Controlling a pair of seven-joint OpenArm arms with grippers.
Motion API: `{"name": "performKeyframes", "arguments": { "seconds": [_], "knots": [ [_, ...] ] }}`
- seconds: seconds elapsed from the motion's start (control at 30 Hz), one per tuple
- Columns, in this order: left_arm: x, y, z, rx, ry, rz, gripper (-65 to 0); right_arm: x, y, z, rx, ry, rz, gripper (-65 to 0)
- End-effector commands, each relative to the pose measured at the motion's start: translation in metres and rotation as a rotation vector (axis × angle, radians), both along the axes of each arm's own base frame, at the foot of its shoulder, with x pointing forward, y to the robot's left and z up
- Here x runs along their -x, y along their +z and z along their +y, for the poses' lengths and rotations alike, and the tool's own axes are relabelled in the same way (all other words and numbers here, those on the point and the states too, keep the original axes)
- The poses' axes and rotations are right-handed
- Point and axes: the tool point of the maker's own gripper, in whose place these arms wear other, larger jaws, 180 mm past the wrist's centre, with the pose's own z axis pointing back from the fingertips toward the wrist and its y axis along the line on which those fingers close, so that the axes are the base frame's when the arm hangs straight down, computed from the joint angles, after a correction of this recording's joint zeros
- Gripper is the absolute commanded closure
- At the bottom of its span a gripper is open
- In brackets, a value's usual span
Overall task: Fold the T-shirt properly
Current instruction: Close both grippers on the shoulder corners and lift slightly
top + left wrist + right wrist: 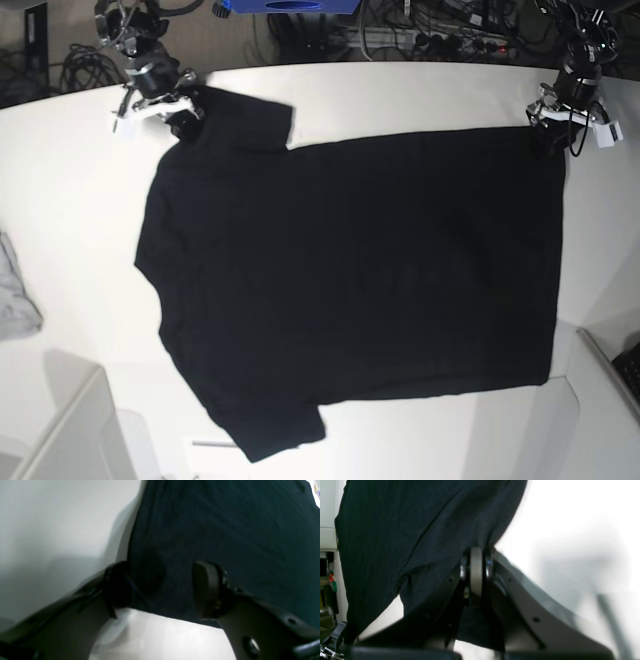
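The black T-shirt [350, 270] lies spread flat on the white table [400, 95], plain side up, its hem toward the right. At the top left my right gripper [183, 113] is shut on the cloth at the upper sleeve. The right wrist view shows the two fingers [476, 575] pressed together with the black T-shirt [395, 542] bunched around them. My left gripper [549, 134] stands at the shirt's upper right hem corner. In the left wrist view the left gripper [160, 582] is open, and the hem corner of the T-shirt [225, 530] lies between its spread fingers.
A small grey cloth [14, 290] lies at the table's left edge. White boxes stand at the bottom left [70, 430] and the lower right [605, 370]. Cables [420, 35] and a blue item [290, 5] sit behind the table's far edge.
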Motion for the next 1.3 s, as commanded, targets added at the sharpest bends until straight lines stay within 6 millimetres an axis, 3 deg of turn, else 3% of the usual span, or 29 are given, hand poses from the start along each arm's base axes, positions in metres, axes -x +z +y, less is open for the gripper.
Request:
{"name": "performKeyframes", "arguments": {
  "seconds": [0.0,0.07,0.2,0.23,0.43,0.5,0.63,0.9,1.1,1.27],
  "knots": [
    [0.007,-0.006,0.002,-0.009,-0.006,0.053,-38.2,0.028,-0.021,-0.001,0.023,0.024,0.138,0.0],
    [0.007,-0.007,0.001,-0.007,-0.007,0.054,-31.6,0.028,-0.021,-0.001,0.023,0.024,0.138,0.0],
    [0.007,-0.006,0.002,-0.012,-0.010,0.056,-1.6,0.028,-0.021,-0.004,0.026,0.018,0.137,0.0],
    [0.006,-0.006,0.002,-0.015,-0.011,0.055,0.0,0.031,-0.021,-0.004,0.028,0.016,0.139,0.0],
    [0.010,-0.005,0.003,-0.022,-0.016,0.064,0.0,0.026,-0.005,-0.001,0.029,0.026,0.097,0.0],
    [0.021,-0.008,0.004,-0.026,-0.018,0.090,0.0,0.026,0.002,0.001,0.029,0.032,0.084,0.0],
    [0.030,0.003,0.002,-0.064,-0.052,0.096,0.0,0.026,0.013,0.001,0.041,0.051,0.064,0.0],
    [0.039,0.027,-0.004,-0.132,-0.112,0.092,0.0,0.041,0.019,0.002,0.045,0.060,0.076,0.0],
    [0.052,0.030,-0.006,-0.149,-0.134,0.117,0.0,0.052,0.024,0.003,0.045,0.064,0.085,0.0],
    [0.070,0.028,-0.004,-0.152,-0.131,0.156,0.0,0.060,0.040,-0.014,0.083,0.035,0.073,0.0]
  ]
}}
